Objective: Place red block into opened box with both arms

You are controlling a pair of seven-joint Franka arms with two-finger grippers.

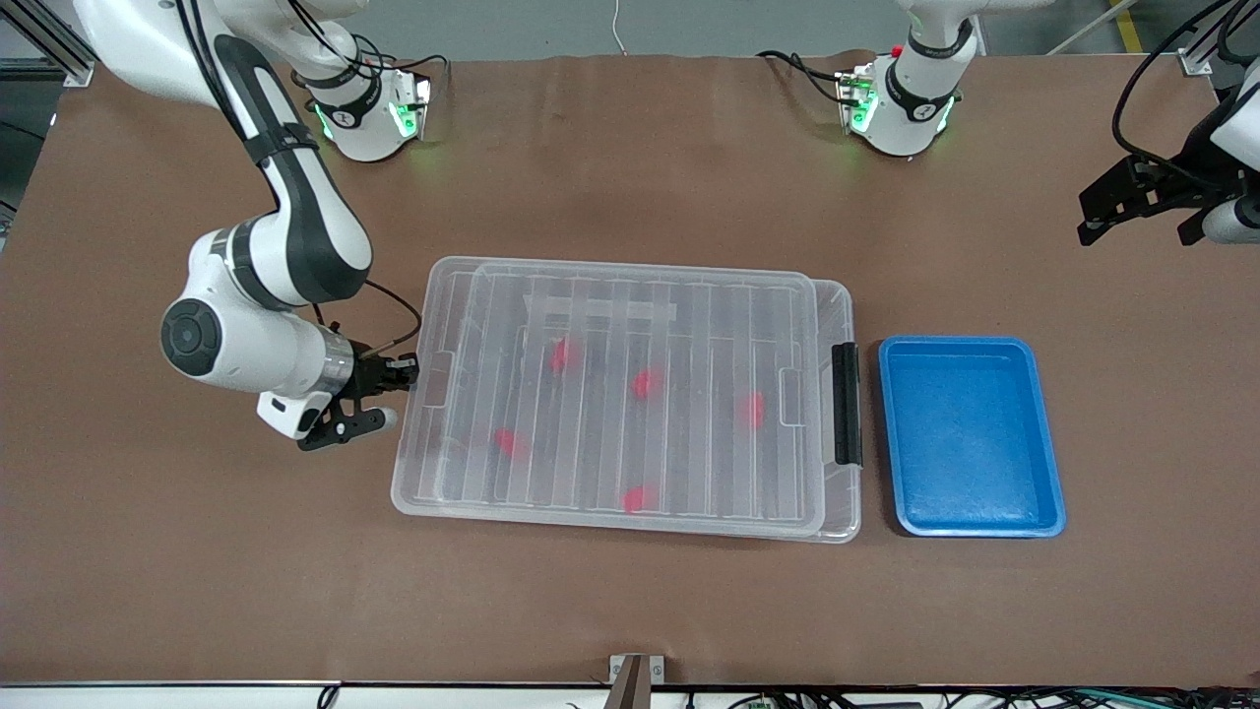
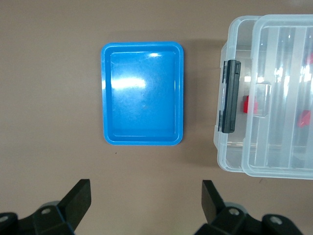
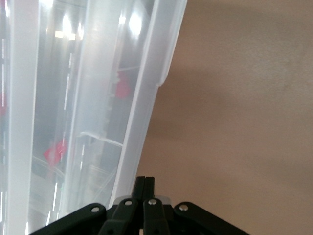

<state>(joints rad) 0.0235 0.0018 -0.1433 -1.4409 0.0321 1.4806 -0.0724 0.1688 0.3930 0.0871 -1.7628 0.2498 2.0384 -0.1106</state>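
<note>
Red blocks: five, all inside the box under its lid, seen only as blurred red patches. Nearest the front camera is one (image 1: 638, 498) by the box's near long wall; next one (image 1: 506, 440) toward the right arm's end; then one (image 1: 753, 409) near the clip end, one (image 1: 645, 383) about mid-box, and the farthest (image 1: 562, 355).
Box: one clear box (image 1: 837, 522) in the middle of the tabletop, its ribbed lid (image 1: 630, 295) lying on it slightly askew; one black clip (image 1: 846, 404) on the short end toward the left arm.
Blue tray: one (image 1: 970, 353), just beside the clip end, apart from the box.
Right gripper: (image 1: 394, 375) at the box's short end toward the right arm's end of the table, fingers pressed together with nothing seen between them — their tips sit at the lid's rim, and contact cannot be made out.
Left gripper: (image 2: 144, 198) fingers spread wide, holding nothing, waiting up in the air over bare tabletop at the left arm's end — cut off at the front view's edge.
Hard to make out: the blocks' shapes through the ribs.
</note>
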